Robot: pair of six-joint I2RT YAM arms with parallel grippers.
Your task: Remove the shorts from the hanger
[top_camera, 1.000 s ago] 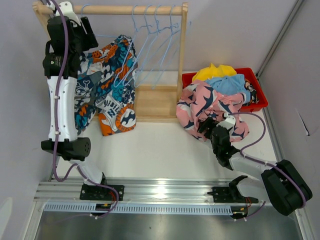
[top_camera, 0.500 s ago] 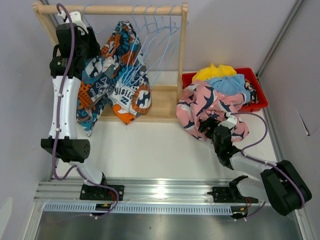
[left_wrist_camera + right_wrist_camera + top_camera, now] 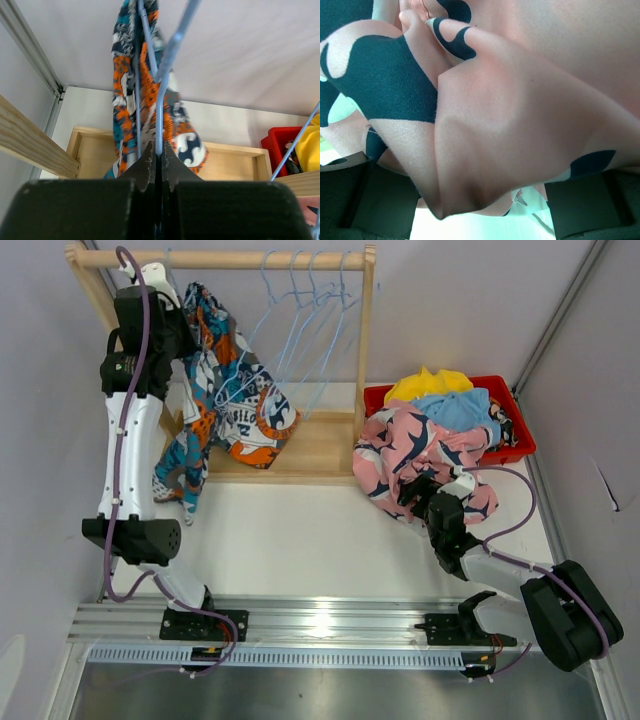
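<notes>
Just beyond left gripper, clamped shut on blue hanger wire: teal-orange patchwork shorts, draped over that hanger. Between wide-spread fingers of right gripper: fold of pink shorts with dark marks, apparently loose, not pinched

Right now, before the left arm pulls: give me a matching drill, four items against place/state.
Items
1. patchwork shorts
2. pink shorts
3. yellow shorts
4. left gripper

Place or state
A. at the back of the red bin
B. shut on the wire of the blue hanger
C. draped on the blue hanger
D. spilling over the left end of the red bin

Pairs: 1-C, 2-D, 3-A, 4-B
</notes>
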